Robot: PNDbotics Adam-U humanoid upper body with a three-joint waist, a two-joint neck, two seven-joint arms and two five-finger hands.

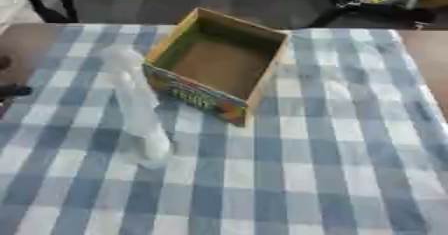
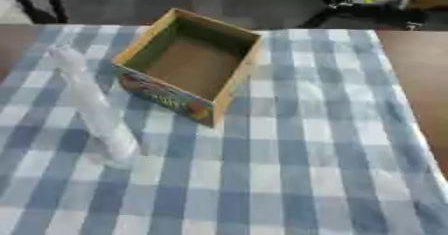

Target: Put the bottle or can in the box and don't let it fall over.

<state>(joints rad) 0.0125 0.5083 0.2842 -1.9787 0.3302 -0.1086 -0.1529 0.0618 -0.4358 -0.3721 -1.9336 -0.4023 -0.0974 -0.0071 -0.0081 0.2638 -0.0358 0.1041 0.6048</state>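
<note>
A clear plastic bottle (image 1: 140,109) stands upright on the checked cloth, just left of the box, with its base toward the near side. The cardboard box (image 1: 265,74) is open at the top and empty, with a colourful print on its near wall; it sits at the back middle of the table, turned at an angle. A small dark part of my left hand (image 1: 10,91) shows at the left edge of the left eye view, well apart from the bottle. My right hand appears in neither view.
The blue and white checked cloth (image 1: 289,179) covers the table; bare brown table (image 2: 420,74) shows along the right side. Chair legs and dark gear stand on the floor beyond the far edge.
</note>
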